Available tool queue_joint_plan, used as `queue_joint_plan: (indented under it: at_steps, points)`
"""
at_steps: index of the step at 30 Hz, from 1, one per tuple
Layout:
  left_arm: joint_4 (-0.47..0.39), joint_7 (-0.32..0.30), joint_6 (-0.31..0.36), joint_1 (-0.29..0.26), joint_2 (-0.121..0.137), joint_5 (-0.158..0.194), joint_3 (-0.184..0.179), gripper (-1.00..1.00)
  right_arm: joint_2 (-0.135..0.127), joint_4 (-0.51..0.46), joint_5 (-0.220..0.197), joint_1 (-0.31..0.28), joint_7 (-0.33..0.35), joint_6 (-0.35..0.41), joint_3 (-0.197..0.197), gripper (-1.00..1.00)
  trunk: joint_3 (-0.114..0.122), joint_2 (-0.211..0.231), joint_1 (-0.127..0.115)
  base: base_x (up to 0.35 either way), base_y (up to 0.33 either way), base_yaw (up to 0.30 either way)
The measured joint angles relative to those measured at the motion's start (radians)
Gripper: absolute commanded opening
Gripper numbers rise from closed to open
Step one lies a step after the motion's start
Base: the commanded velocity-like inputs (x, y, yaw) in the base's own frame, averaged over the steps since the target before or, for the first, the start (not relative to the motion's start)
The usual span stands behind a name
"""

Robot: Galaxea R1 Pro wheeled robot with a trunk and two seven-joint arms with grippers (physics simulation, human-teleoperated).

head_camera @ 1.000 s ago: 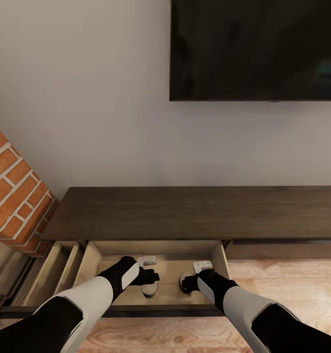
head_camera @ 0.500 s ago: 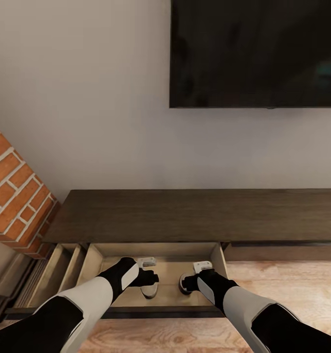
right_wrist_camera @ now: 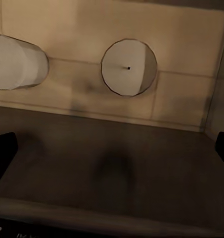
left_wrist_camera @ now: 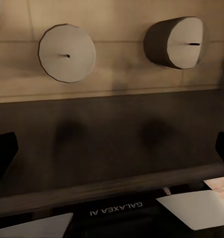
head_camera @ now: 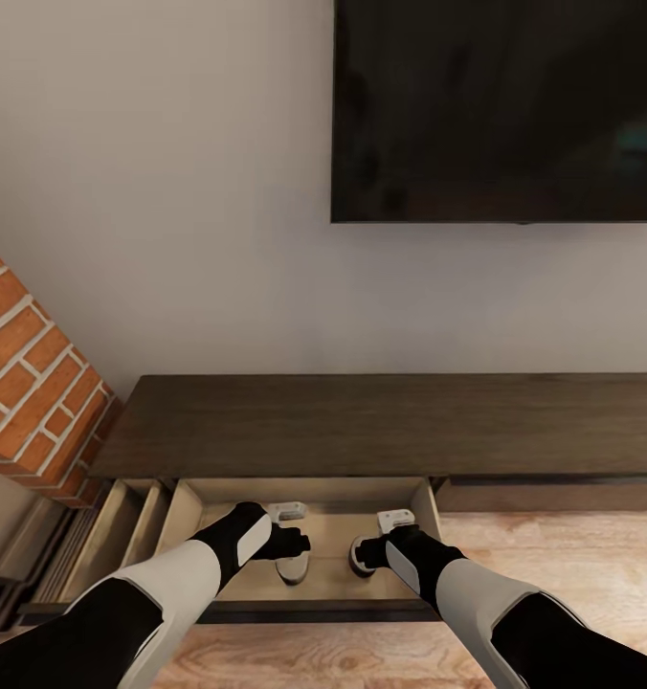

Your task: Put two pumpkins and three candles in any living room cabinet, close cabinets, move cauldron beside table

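The long dark-brown cabinet [head_camera: 381, 421] stands against the wall with a wide drawer [head_camera: 194, 502] pulled out. Two cream candles lie on its beige floor: one [head_camera: 292, 566] under my left gripper [head_camera: 300, 544], the other [head_camera: 362, 557] under my right gripper [head_camera: 360, 553]. The left wrist view has both candles [left_wrist_camera: 67, 53] [left_wrist_camera: 179, 42] beyond the drawer's dark front panel [left_wrist_camera: 112, 144], and the left gripper [left_wrist_camera: 112, 151] is open and empty. In the right wrist view both candles [right_wrist_camera: 129, 68] [right_wrist_camera: 15, 62] lie ahead of the right gripper [right_wrist_camera: 112, 151], also open and empty.
A narrower drawer [head_camera: 122, 522] at the cabinet's left end is open too. A brick fireplace [head_camera: 27, 383] stands at the left. A dark TV [head_camera: 501, 105] hangs on the wall above. Wooden floor [head_camera: 563, 555] lies to the right.
The whole picture has shifted down a little, so the camera has moved. The wide drawer sticks out as far from the cabinet as before. Both arms keep their pose.
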Motion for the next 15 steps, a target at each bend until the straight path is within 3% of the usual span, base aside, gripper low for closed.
queue_joint_plan:
  at_steps: [15]
  points:
    - [0.002,0.000,0.000,0.000,0.000,-0.001,-0.002,1.00,0.000,0.000,0.000,0.000,0.000,0.000,0.000,1.00,0.047,0.105,-0.058,0.000,0.000,0.000]
